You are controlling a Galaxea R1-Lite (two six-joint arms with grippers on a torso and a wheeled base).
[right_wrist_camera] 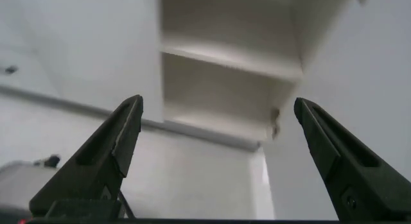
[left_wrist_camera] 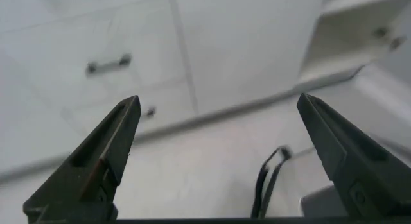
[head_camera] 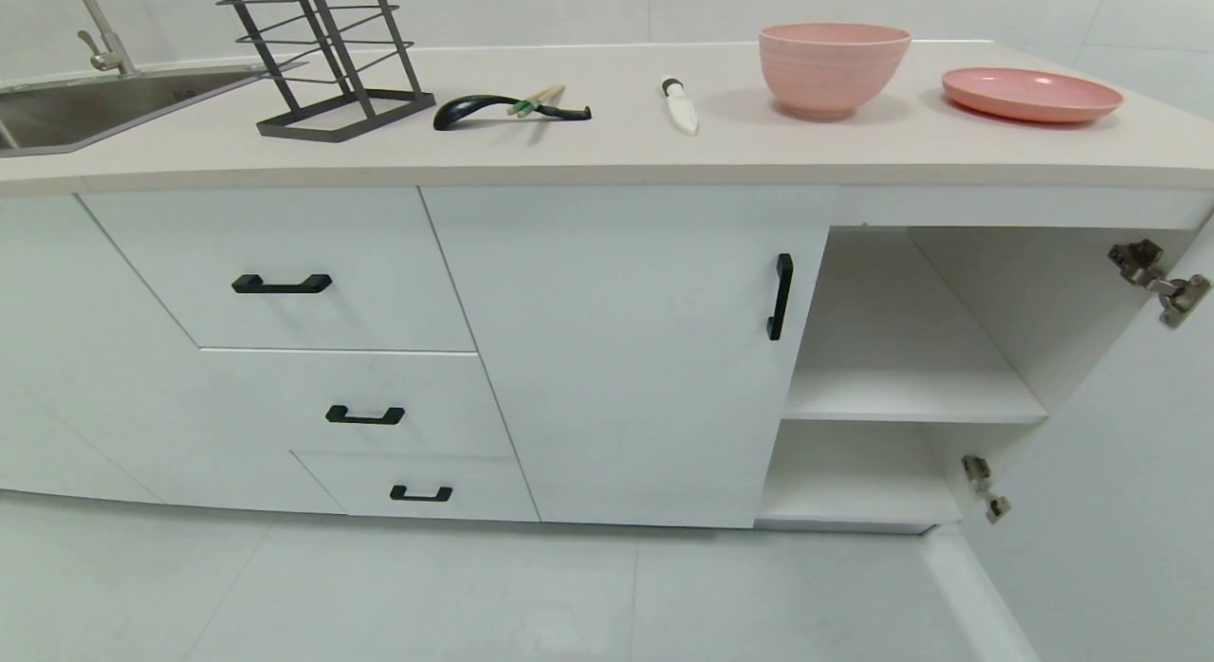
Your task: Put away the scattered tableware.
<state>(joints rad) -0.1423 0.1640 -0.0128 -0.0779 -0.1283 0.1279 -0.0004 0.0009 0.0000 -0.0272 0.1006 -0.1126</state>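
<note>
At the right end of the table (head_camera: 901, 148), bowl (head_camera: 833, 66) and plate (head_camera: 1032, 94) are noted. Both left hand (left_wrist_camera: 217, 101) and right hand (right_wrist_camera: 217, 101) are seen spread apart. Plate could be knocked off the edge by a shallow grasp.

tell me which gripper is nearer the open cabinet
Right. The right gripper points straight into the open cabinet, low in front of it. The left gripper faces the drawers, with the cabinet farther off to its side.
</note>
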